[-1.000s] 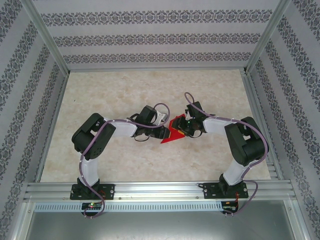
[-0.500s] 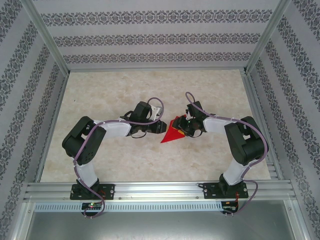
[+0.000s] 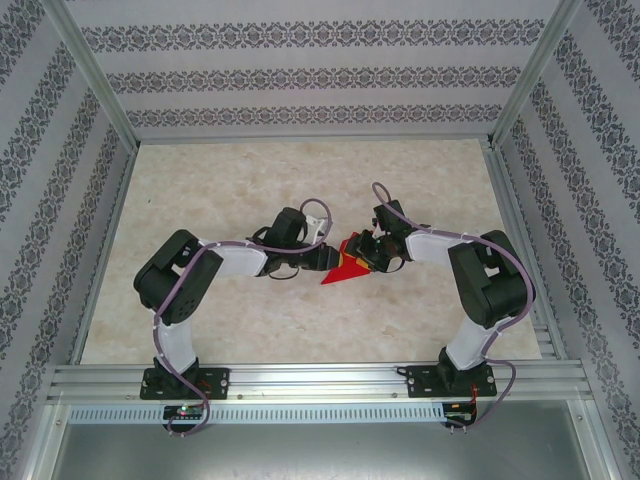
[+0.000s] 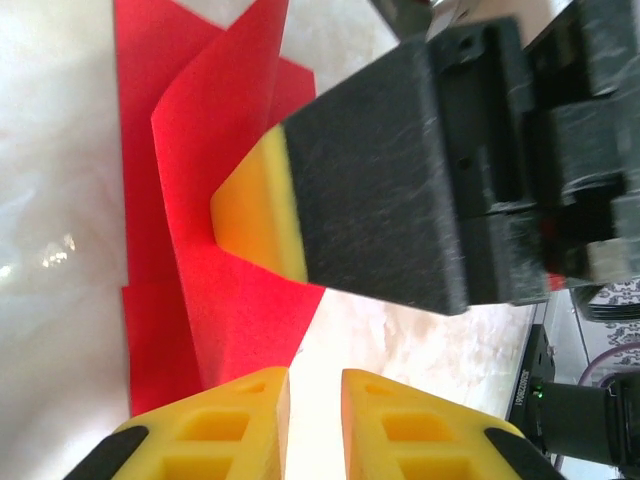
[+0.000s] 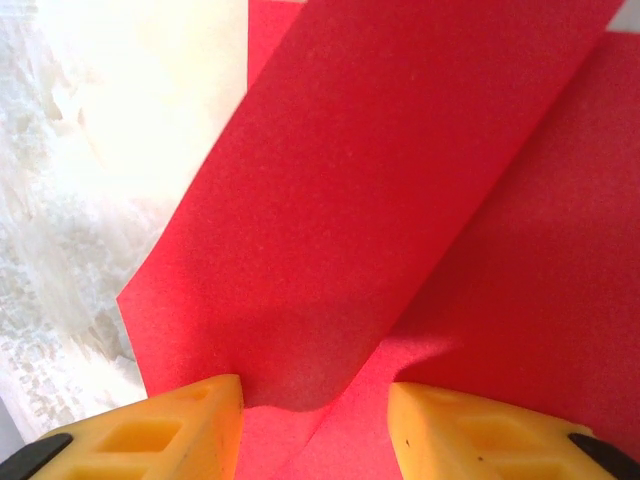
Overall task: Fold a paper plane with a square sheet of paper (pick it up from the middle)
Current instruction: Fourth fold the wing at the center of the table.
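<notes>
A pale, marble-patterned desk [image 3: 420,320] sits inside an aluminium frame [image 3: 300,378], with grey-and-white patterned wallpaper [image 3: 300,75] on three sides. The red sheet of paper [image 3: 333,277], partly folded, lies mid-desk between the two tools. Its long axis runs slantwise, and the sharp corner points away from the right tool [image 5: 315,410], past the left tool [image 4: 315,405] toward the arm bases. A sliver of yellow fingertip shows on the right tool. The right tool's fingers stand well apart, straddling a raised red flap. The left tool's fingers are almost together, a thin gap of bare desk between them, with the paper just beside them.
</notes>
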Tool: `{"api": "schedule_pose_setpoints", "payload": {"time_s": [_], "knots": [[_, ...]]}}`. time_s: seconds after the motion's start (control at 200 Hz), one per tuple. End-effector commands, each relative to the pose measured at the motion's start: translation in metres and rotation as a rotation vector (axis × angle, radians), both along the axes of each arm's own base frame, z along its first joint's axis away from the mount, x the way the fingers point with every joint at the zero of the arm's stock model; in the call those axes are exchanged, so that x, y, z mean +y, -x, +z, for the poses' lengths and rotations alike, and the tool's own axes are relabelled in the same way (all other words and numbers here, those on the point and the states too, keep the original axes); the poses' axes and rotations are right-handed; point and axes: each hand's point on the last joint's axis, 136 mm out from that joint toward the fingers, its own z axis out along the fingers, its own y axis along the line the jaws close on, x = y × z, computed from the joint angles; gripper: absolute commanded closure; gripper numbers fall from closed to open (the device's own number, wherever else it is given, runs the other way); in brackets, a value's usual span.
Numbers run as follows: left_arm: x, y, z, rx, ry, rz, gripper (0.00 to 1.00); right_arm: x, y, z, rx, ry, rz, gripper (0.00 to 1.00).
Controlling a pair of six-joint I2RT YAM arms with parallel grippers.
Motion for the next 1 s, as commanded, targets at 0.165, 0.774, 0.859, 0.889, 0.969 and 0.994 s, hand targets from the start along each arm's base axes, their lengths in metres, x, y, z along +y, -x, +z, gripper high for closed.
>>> {"api": "schedule_pose_setpoints", "payload": {"time_s": [0.165,0.774,0.859,0.889,0.969,0.994], "knots": [[-0.005,-0.002,-0.017,0.029,-0.06,-0.014,0.82,-0.058,0.037,-0.064,0.205,0.256,-0.103,0.56],[-0.002,-0.003,-0.036,0.067,-0.118,-0.009,0.86,-0.071,0.052,-0.08,0.284,0.327,-0.12,0.68],[-0.003,-0.003,-0.035,0.065,-0.118,-0.01,0.86,-0.073,0.053,-0.081,0.283,0.333,-0.125,0.68],[-0.003,-0.003,-0.035,0.065,-0.12,-0.011,0.86,-0.073,0.053,-0.081,0.282,0.333,-0.127,0.69],[-0.003,-0.004,-0.035,0.061,-0.122,-0.01,0.86,-0.074,0.053,-0.081,0.28,0.332,-0.13,0.7],[-0.003,-0.005,-0.034,0.059,-0.122,-0.01,0.86,-0.073,0.053,-0.08,0.277,0.33,-0.131,0.7]]}}
